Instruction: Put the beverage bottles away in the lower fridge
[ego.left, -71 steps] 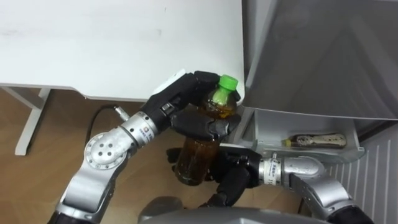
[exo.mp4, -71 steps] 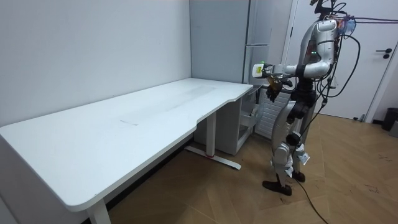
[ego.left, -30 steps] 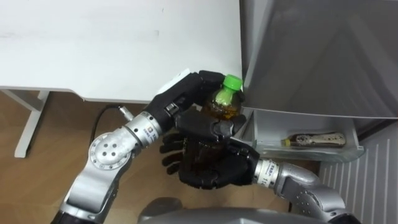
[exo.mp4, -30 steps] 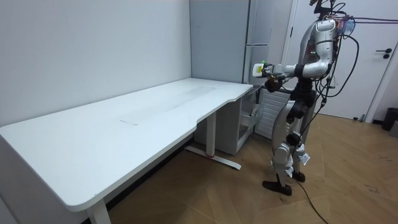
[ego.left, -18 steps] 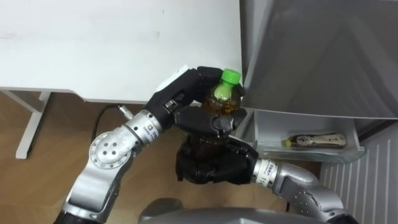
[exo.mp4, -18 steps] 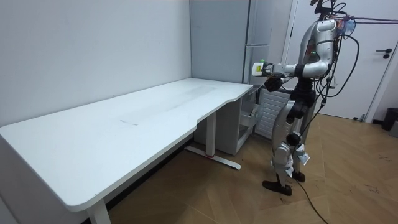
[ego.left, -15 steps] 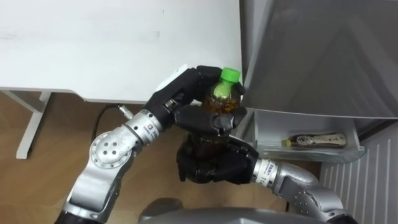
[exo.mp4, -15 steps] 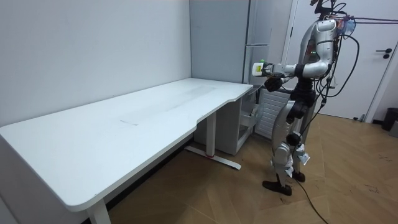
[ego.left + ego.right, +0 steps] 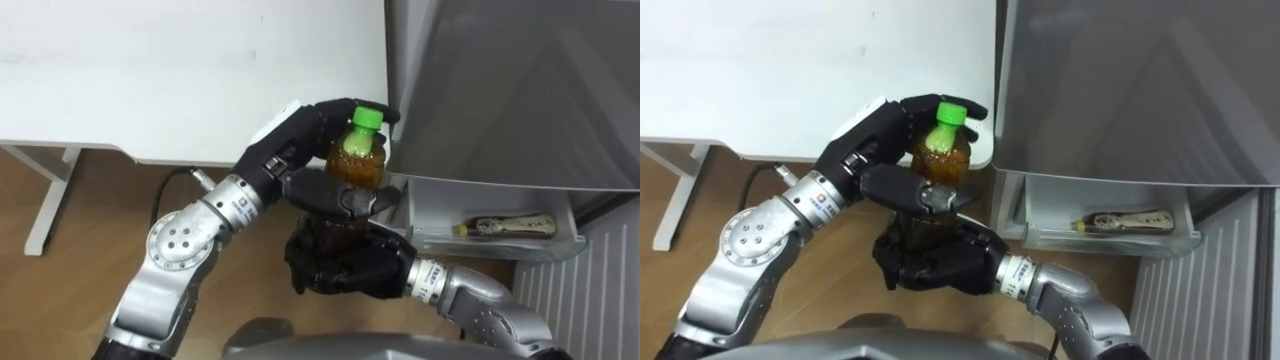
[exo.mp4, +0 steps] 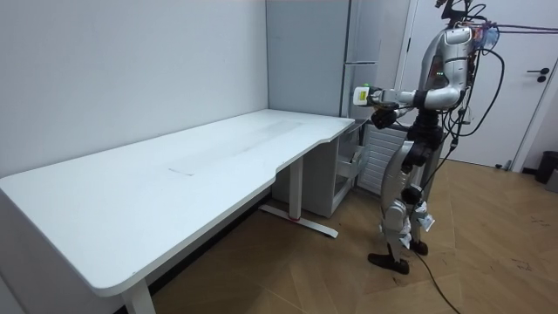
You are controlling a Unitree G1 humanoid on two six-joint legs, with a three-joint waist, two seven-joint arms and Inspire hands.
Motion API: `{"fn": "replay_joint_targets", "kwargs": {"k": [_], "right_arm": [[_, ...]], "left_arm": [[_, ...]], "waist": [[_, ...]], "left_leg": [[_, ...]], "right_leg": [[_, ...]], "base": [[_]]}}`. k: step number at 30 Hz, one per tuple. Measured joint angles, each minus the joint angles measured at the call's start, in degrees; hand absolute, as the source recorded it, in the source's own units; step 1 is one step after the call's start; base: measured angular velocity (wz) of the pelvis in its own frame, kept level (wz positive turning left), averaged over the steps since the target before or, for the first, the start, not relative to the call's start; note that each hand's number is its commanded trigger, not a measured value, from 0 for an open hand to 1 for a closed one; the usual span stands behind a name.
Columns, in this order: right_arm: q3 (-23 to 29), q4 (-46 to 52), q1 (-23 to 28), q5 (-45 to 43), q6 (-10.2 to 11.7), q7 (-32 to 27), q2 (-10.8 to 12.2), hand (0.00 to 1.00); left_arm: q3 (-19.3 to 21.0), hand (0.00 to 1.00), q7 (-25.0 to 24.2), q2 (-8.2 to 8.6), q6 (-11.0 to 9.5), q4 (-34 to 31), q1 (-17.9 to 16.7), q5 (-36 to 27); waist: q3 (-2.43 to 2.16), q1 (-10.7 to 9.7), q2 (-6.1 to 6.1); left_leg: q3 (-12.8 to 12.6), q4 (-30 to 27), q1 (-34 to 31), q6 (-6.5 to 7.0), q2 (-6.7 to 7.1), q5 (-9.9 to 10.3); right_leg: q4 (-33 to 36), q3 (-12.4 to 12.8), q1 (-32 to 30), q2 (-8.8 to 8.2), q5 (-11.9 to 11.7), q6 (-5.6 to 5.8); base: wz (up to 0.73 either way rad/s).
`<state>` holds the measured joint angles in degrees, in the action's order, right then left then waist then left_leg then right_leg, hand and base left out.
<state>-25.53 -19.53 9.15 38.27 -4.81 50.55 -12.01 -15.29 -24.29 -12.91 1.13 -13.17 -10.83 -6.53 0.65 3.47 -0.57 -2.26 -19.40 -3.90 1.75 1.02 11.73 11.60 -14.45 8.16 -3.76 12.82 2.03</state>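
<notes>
Clasping the bottle (image 9: 356, 166) with left hand (image 9: 292, 150) and right hand (image 9: 340, 266) curled round it, not yet in the open fridge drawer (image 9: 490, 245).

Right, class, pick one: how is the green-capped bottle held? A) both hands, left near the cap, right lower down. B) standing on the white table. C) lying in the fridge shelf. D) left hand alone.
A: the left hand curls round the bottle below its cap and the right hand wraps its lower part.
</notes>
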Motion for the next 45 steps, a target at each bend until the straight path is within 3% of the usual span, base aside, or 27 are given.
{"fn": "replay_joint_targets", "kwargs": {"k": [6,13,17,19,21,23,27,32,37,43,45], "right_arm": [[0.0,-0.1,0.0,0.1,0.2,0.0,0.2,1.00],[1.0,-0.6,-0.1,0.2,0.4,0.0,1.3,1.00],[1.7,-0.7,0.0,0.2,0.4,0.1,1.4,1.00],[2.9,-2.1,0.1,0.2,0.4,0.3,1.6,1.00],[3.5,-4.8,0.3,0.1,0.1,0.3,1.9,1.00],[4.7,-6.9,2.1,-0.7,-0.3,-1.8,1.6,1.00],[6.7,-6.7,5.1,-1.2,-0.3,-4.2,1.3,1.00],[10.9,-6.8,5.5,-4.6,0.2,-5.6,1.4,1.00],[11.4,-7.1,7.5,-4.8,0.3,-6.3,1.3,1.00],[13.3,-7.2,9.6,-4.8,0.1,-8.9,1.1,1.00],[13.6,-7.1,10.1,-4.8,-0.1,-10.0,1.1,1.00]], "left_arm": [[0.5,0.00,0.5,-0.02,0.0,-0.3,0.0,-0.2],[1.8,0.00,1.5,0.10,0.0,-1.6,0.0,-0.2],[2.4,0.00,2.4,0.18,0.0,-2.5,0.0,-0.2],[4.7,0.00,3.5,0.40,-0.4,-5.2,0.0,-0.2],[7.6,0.00,6.3,1.69,-2.2,-8.5,0.2,-0.8],[12.8,0.00,11.3,3.35,-5.3,-11.7,0.9,-3.5],[18.2,0.00,19.1,4.50,-8.4,-13.0,1.3,-5.1],[25.9,0.00,28.5,5.32,-9.9,-13.0,1.3,-0.4],[32.6,0.00,38.5,5.41,-12.2,-13.0,1.3,-0.8],[36.6,0.00,49.5,5.38,-12.9,-12.8,1.3,-0.9],[37.8,0.00,51.7,5.37,-13.0,-12.4,1.3,-3.5]], "waist": [[0.06,0.2,0.07],[0.51,0.3,1.35],[0.35,0.4,1.81],[0.34,0.9,1.83],[0.33,1.5,1.82],[0.31,2.5,1.84],[0.17,3.9,1.72],[0.15,6.5,1.58],[-0.03,8.1,1.23],[0.11,9.6,1.73],[-0.10,9.7,1.81]], "left_leg": [[0.1,0.1,0.6,-0.01,0.04,0.0],[0.7,-0.4,0.5,0.00,0.23,0.0],[0.7,-0.5,0.4,0.00,0.20,0.0],[0.6,-0.4,0.5,-0.01,0.17,0.0],[0.6,-0.3,0.6,0.00,0.22,0.0],[0.5,0.0,0.8,0.00,0.24,0.0],[0.4,0.6,1.7,-0.03,0.34,0.0],[0.4,1.1,2.2,-0.22,0.30,-0.2],[0.0,2.0,3.9,-0.27,0.30,-0.2],[0.3,1.9,4.5,-0.25,0.58,-0.1],[0.3,1.9,4.5,-0.25,0.56,-0.1]], "right_leg": [[-0.1,-0.2,0.8,0.00,0.0,0.00],[-0.2,-1.4,1.1,-0.05,0.0,0.00],[-0.2,-1.4,0.9,-0.06,0.0,-0.01],[-0.2,-1.4,1.0,-0.06,0.0,-0.02],[-0.2,-1.5,1.0,-0.10,0.0,-0.02],[-0.3,-1.3,1.0,-0.12,0.0,-0.02],[-0.9,-1.4,2.0,-0.12,0.0,-0.02],[-1.0,-1.4,2.0,-0.10,0.0,-0.02],[-1.1,-1.3,3.2,-0.15,0.0,-0.02],[-2.0,-1.5,4.5,-0.19,0.0,-0.01],[-2.0,-1.5,4.5,-0.20,0.0,-0.01]], "base": [[0.02],[0.04],[0.00],[0.00],[0.00],[-0.02],[0.00],[-0.01],[-0.03],[0.01],[0.00]]}}
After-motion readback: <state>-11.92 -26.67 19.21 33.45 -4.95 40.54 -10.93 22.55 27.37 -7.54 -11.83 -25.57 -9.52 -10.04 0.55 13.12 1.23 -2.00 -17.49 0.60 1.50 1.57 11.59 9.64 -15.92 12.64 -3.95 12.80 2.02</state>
